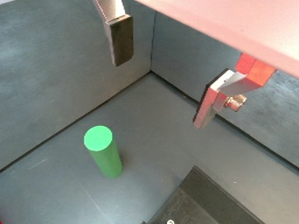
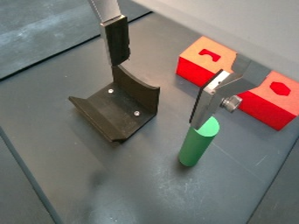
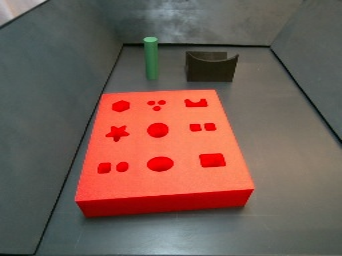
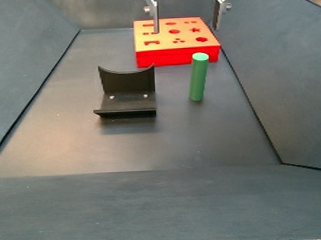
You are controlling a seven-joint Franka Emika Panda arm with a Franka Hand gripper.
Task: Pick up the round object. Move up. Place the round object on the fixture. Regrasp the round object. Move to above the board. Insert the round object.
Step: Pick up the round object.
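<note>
**Green peg upright below my open gripper**

The round object (image 2: pixel 200 143) stands upright on the floor beneath me, untouched. My gripper (image 2: pixel 162 72) hovers above it, fingers spread wide, holding nothing. The fixture (image 2: pixel 115 107) sits just beside the peg; the board (image 4: pixel 176 39) lies beyond.
</note>
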